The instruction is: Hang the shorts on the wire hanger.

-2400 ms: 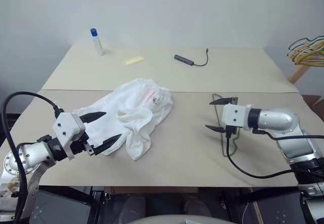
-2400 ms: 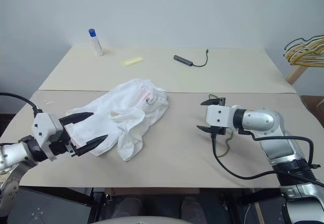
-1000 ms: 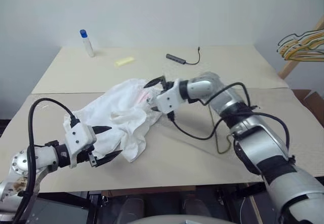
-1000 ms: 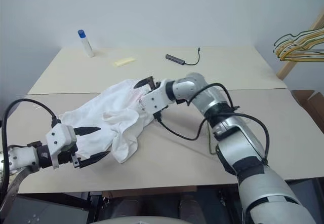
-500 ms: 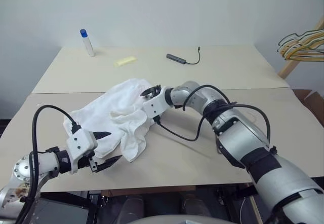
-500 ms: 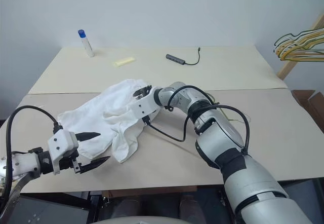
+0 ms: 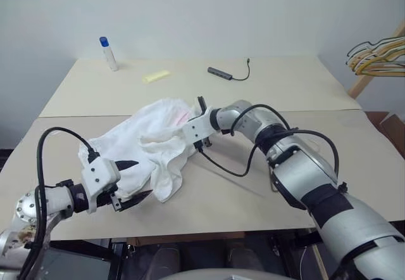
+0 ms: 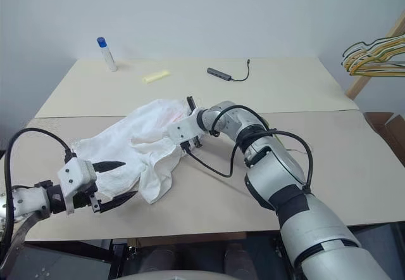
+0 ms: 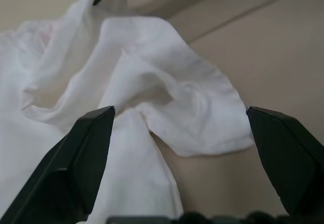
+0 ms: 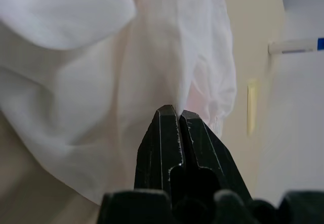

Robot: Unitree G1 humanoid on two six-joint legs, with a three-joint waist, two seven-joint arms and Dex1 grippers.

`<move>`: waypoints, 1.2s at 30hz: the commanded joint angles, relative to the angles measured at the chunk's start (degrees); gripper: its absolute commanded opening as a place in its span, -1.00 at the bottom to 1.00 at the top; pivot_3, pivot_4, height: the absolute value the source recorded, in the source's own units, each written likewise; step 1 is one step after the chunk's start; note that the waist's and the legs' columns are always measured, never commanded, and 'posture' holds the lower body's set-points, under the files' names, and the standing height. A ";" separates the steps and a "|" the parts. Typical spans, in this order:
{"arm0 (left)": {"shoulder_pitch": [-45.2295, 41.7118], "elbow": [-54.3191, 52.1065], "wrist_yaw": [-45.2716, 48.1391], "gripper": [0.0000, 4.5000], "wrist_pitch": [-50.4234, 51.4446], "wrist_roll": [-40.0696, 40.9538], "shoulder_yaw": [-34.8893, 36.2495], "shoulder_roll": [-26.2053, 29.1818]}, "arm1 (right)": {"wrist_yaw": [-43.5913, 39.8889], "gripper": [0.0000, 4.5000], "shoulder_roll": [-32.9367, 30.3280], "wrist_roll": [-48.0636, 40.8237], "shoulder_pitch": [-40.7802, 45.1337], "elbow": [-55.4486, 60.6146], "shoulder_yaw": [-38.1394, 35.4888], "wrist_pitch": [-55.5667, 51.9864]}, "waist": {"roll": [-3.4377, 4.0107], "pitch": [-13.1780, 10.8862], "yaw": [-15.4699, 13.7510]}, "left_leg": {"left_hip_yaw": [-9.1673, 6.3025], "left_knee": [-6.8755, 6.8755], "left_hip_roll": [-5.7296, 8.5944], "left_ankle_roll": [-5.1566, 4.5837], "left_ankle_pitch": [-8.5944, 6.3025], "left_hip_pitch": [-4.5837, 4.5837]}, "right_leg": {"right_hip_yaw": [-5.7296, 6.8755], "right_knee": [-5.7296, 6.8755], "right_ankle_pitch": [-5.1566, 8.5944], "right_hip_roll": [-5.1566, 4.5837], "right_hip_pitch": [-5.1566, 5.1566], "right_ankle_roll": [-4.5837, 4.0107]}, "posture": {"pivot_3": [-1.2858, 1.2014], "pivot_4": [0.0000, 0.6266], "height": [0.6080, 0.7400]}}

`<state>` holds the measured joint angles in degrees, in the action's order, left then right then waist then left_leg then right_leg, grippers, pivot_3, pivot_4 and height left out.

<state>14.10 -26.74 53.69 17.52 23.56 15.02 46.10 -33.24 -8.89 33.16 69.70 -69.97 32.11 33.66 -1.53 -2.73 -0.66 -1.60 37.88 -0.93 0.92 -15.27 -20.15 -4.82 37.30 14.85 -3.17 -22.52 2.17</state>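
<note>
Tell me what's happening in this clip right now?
The robot's right pincer has closed on the far edge of the white shorts lying crumpled on the table. The left pincer is open at their near edge. The wire hanger lies mostly hidden behind the right arm, not yet used.

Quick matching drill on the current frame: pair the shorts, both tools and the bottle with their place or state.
1. left tool
2. right tool
3. shorts
4. blue-capped bottle

a. upright at the table's far left
b. shut at the shorts' far edge
c. crumpled on the table
d. open by the shorts' near edge

Pairs: 1-d, 2-b, 3-c, 4-a
</note>
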 commanded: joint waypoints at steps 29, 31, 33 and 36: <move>-18.88 -1.60 -21.38 -0.62 18.60 -15.00 -21.14 -8.83 | -1.24 -1.00 -1.16 -4.55 -3.89 9.65 -3.70 -3.87 | -0.06 0.05 1.52 | -0.10 0.00 0.08 0.06 0.03 -0.06 | -0.08 0.31 0.00 0.01 -0.22 0.00 | 0.15 -1.00 1.00; -18.60 -1.42 -21.49 -0.94 18.24 -14.63 -20.23 -9.09 | -0.75 -1.00 -1.17 -4.22 -3.92 9.29 -3.54 -4.02 | -0.06 0.05 1.49 | -0.10 0.00 0.08 0.06 0.04 -0.06 | -0.08 0.31 0.00 0.00 -0.21 0.00 | 0.15 -1.00 1.00; -18.32 -0.35 -21.04 -0.98 16.28 -14.84 -19.29 -8.50 | 0.38 -1.00 -1.23 -3.40 -3.72 8.64 -3.18 -4.79 | -0.06 0.05 1.49 | -0.10 0.00 0.08 0.06 0.04 -0.06 | -0.09 0.31 0.00 0.00 -0.21 0.00 | 0.15 -1.00 1.00; -19.32 3.24 -21.70 -0.98 13.66 -16.86 -18.35 -7.62 | 3.40 -1.00 -0.93 -2.50 -2.92 7.17 -3.21 -7.87 | -0.06 0.05 1.46 | -0.10 0.00 0.08 0.06 0.04 -0.06 | -0.08 0.31 0.00 0.00 -0.23 -0.01 | 0.15 -1.00 1.00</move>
<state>-4.00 -24.71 32.73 33.17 8.28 -5.47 37.82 -32.16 -9.85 30.65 65.28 -62.67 30.14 27.82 -1.59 -2.69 0.81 -1.70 37.88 -0.85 0.99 -15.24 -20.21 -4.91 37.62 14.85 -3.16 -22.74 2.16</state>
